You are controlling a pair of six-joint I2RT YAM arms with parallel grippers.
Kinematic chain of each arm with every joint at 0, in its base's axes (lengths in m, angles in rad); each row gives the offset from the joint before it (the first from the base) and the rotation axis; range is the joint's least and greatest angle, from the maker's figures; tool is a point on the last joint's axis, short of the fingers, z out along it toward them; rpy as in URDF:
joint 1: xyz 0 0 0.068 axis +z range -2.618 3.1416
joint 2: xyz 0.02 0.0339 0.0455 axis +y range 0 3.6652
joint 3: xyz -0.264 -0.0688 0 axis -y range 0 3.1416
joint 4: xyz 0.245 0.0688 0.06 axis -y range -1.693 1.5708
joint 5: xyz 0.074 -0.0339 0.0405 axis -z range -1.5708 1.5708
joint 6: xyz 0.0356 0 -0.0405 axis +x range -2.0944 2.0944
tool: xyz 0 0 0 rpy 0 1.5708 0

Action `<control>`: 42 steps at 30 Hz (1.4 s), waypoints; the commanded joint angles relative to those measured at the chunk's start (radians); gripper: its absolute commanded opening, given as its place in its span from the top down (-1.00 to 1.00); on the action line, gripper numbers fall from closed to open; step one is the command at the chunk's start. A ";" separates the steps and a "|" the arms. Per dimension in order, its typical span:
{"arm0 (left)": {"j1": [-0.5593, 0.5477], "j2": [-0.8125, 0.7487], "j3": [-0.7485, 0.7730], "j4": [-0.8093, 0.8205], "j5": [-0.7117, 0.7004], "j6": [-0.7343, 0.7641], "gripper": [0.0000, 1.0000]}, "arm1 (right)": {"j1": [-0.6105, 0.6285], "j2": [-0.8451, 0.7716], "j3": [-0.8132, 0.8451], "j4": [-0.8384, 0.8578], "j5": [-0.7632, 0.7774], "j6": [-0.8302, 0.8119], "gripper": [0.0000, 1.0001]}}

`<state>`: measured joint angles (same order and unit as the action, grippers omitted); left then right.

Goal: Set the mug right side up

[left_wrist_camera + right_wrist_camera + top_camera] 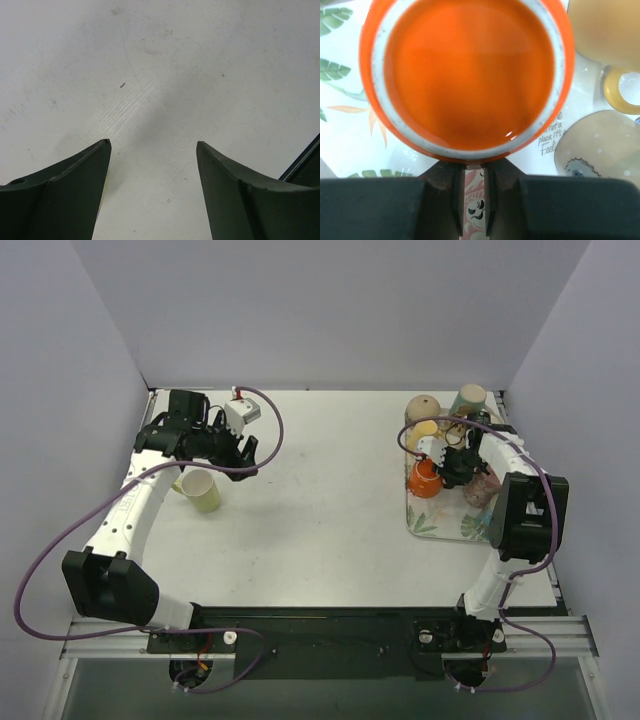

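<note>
An orange mug (424,480) stands upside down on the leaf-print tray (436,526) at the right. Its flat base with a pale ring fills the right wrist view (470,75). My right gripper (447,468) (475,167) points down beside the mug's near side. Its fingers are nearly together, apparently pinching the mug's handle, though only a small piece of it shows at the tips. A pink patterned mug (476,210) shows through the narrow gap. My left gripper (238,452) (154,145) is open and empty over bare table at the far left.
A yellow-green cup (202,491) stands on the table just in front of my left gripper. The tray also holds a beige mug (423,406), a teal mug (470,398), a yellow mug (425,430) (605,30) and the pink mug (480,490). Purple walls enclose the table.
</note>
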<state>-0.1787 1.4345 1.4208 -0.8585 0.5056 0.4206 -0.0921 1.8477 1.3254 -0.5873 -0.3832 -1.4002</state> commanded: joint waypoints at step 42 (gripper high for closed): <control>0.044 -0.230 -0.419 1.401 0.745 -1.380 -0.71 | 0.706 -0.849 -0.422 0.920 -0.002 1.069 1.00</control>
<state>-0.1242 1.2427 1.0290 0.1764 1.2373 -0.6800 0.5198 1.0439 0.9058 0.0959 -0.3641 -0.4477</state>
